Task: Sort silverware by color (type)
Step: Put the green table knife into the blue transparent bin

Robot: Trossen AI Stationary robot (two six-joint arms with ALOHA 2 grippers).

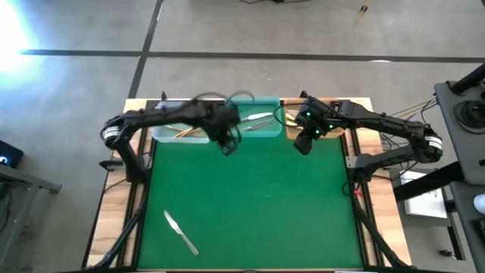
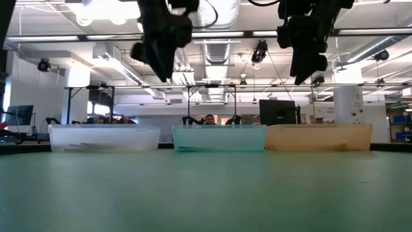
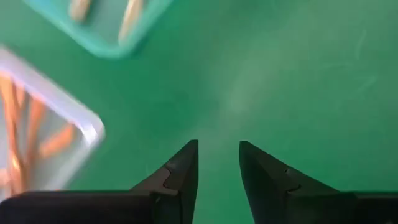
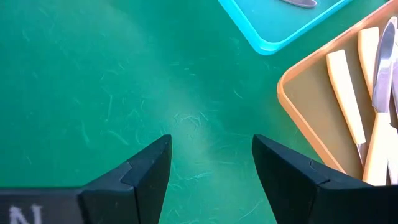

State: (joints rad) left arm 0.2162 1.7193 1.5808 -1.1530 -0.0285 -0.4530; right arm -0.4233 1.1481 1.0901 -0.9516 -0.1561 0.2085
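1. The left gripper (image 1: 228, 145) hangs above the green mat (image 1: 258, 205) near the table's far edge, just in front of the gap between the clear and teal bins; its fingers are a little apart and hold nothing.
2. The right gripper (image 1: 303, 143) hovers in front of the amber bin (image 4: 298, 118), fingers wide apart and empty.
3. One silver knife (image 1: 180, 232) lies on the mat near the front left corner.
4. Gold pieces (image 3: 18, 140) lie in the clear bin, silver pieces (image 1: 258, 121) in the teal bin (image 1: 256, 133), and cream-handled knives (image 4: 367, 106) in the amber bin.
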